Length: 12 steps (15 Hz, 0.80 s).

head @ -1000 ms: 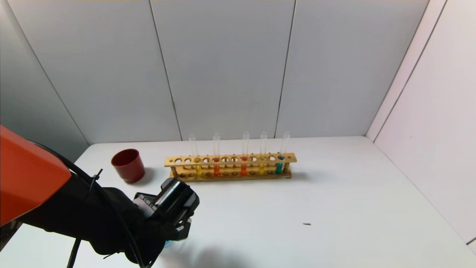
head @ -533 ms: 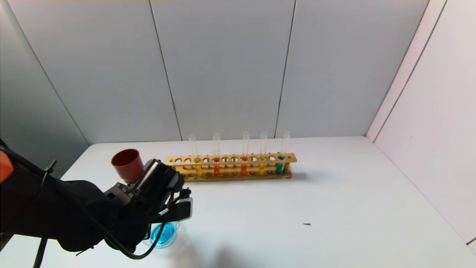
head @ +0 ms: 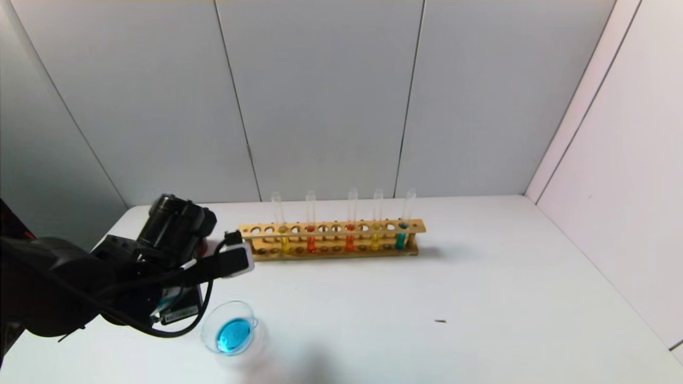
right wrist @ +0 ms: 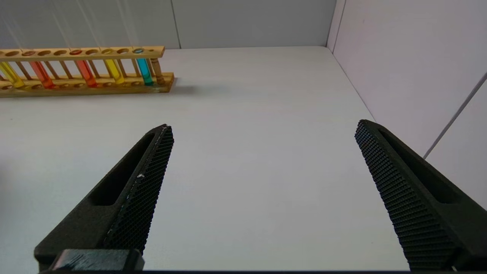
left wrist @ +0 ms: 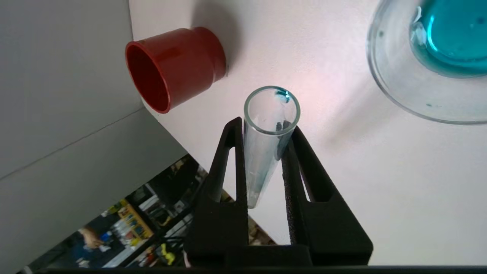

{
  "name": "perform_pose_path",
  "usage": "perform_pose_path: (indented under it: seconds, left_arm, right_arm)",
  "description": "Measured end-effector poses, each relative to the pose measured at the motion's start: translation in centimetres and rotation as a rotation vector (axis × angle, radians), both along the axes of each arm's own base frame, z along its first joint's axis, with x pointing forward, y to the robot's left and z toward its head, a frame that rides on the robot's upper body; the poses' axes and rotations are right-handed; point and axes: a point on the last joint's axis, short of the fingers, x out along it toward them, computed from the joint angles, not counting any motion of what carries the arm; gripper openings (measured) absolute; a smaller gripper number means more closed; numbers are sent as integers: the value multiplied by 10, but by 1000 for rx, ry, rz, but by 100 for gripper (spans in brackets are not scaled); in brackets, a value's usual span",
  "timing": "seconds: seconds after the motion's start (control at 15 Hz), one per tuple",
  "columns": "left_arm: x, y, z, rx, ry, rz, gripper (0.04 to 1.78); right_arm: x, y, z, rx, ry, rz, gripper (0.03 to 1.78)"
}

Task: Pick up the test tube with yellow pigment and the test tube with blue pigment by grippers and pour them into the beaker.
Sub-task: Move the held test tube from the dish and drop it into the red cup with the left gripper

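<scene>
My left gripper (left wrist: 264,127) is shut on a nearly empty test tube (left wrist: 266,152) with blue streaks inside, its open mouth pointing up toward the wrist camera. It hovers between the red cup (left wrist: 179,61) and the beaker (head: 233,334), which holds blue liquid. The left arm's wrist (head: 176,226) hides the fingers in the head view. In the wooden rack (head: 331,228) stand a test tube with yellow pigment (head: 375,241), a second yellow one (head: 284,244) and a test tube with blue pigment (head: 400,240). My right gripper (right wrist: 262,129) is open and empty above bare table.
Two tubes of orange-red liquid (head: 311,244) (head: 349,242) also stand in the rack. The table's left edge and a grey wall panel lie close behind the red cup. A small dark speck (head: 440,321) lies on the table to the right.
My left arm has lifted and swung back and to the left, away from above the beaker toward the red cup. The beaker with blue liquid has come into full view.
</scene>
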Motion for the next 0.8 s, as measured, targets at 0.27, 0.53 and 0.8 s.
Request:
perform_pose_path:
  seconds: [0.27,0.53,0.8]
  left_arm:
    - [3,10,25,-216,-82,60,33]
    - [10,20,51,-440,-181,163,33]
    - [20,36,69,-663,-270,294,33]
  right_arm:
    - [0,0,0,0,0,0,174]
    - [0,0,0,0,0,0,174]
    - [0,0,0,0,0,0,174]
